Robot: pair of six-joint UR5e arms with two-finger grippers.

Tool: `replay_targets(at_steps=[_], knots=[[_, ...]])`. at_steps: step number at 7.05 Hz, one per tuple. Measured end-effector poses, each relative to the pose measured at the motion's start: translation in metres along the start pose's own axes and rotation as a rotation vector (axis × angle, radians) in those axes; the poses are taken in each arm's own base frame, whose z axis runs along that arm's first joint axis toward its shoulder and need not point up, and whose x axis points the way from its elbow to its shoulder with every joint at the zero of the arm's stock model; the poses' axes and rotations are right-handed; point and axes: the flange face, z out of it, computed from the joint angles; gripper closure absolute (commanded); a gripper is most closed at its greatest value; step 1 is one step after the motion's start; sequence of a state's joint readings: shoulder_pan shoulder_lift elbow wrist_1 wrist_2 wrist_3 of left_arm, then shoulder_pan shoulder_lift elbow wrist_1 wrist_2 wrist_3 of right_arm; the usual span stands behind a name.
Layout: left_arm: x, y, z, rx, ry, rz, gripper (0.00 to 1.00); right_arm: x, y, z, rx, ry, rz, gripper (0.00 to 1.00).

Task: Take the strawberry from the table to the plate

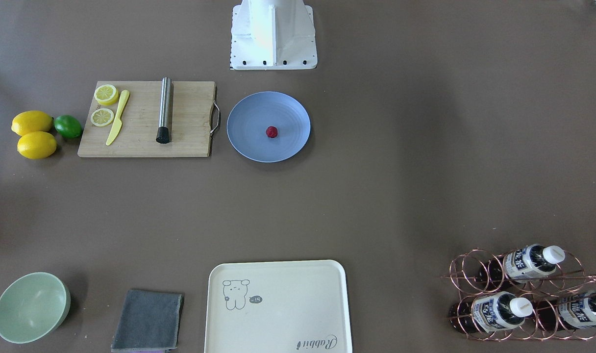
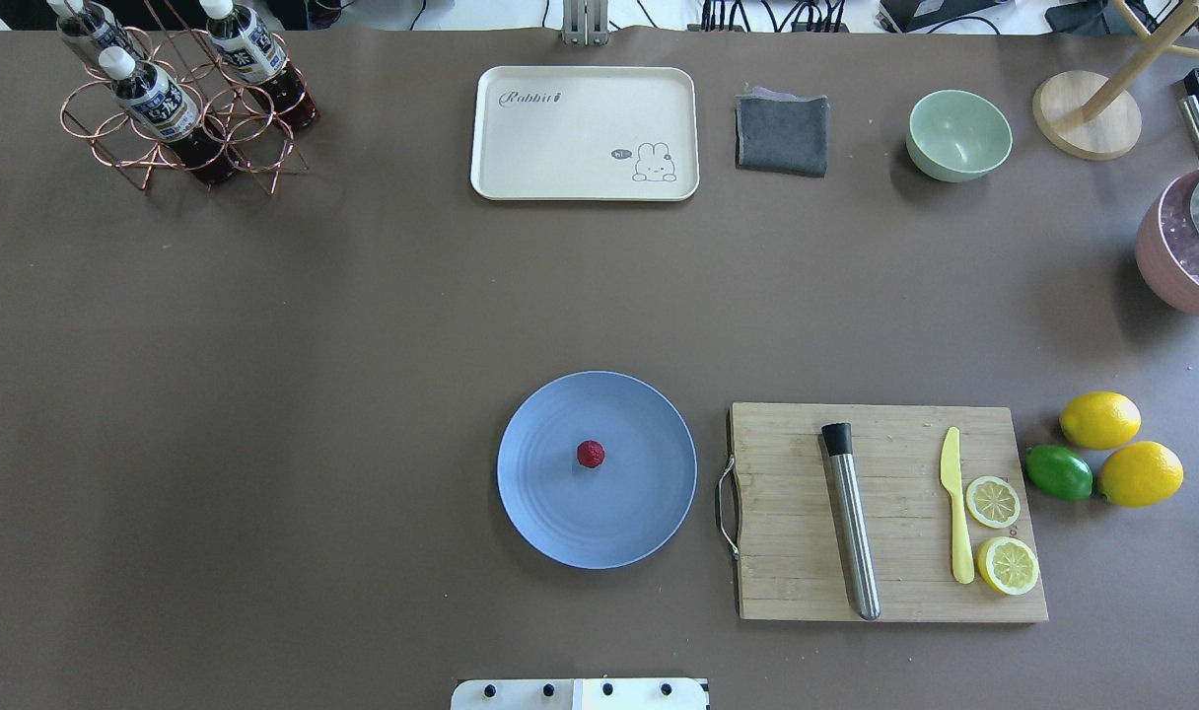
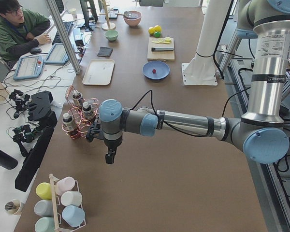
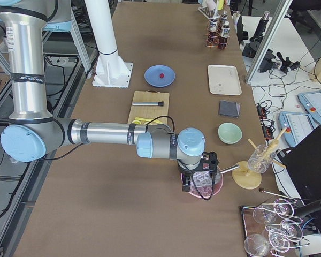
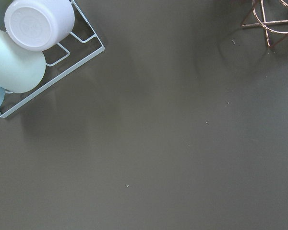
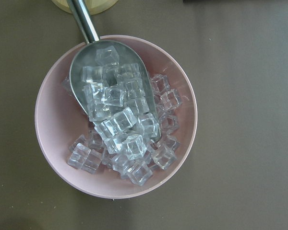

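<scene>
The small dark red strawberry [image 1: 271,131] [image 2: 591,454] lies near the middle of the round light-blue plate [image 1: 288,113] [image 2: 560,513], which rests on the grey-brown table [image 1: 376,196] in front of the robot base. Neither arm is near it. My left gripper [image 3: 109,157] hangs over bare table at the left end, beside the bottle rack. At the right end, my right gripper [image 4: 186,184] hovers above a pink bowl of ice. Both show only in the side views, so I cannot tell whether they are open or shut.
Beside the plate is a wooden cutting board [image 2: 890,513] with a steel muddler, a yellow knife and lemon slices; two lemons and a lime [image 2: 1058,471] lie past it. Far side: cream tray [image 2: 585,133], grey cloth, green bowl [image 2: 958,135], copper bottle rack [image 2: 180,108]. A person [image 3: 17,26] sits alongside.
</scene>
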State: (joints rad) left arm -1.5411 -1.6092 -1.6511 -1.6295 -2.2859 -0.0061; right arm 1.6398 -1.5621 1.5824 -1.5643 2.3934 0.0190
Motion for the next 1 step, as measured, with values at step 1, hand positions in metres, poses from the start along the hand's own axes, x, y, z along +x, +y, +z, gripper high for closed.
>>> replay_targets(at_steps=[1], knots=[[0.0000,0.0000,0.0002,0.000,0.000,0.000,0.02,-0.0006,-0.0003,0.0000,0.000,-0.006,-0.001,0.00]])
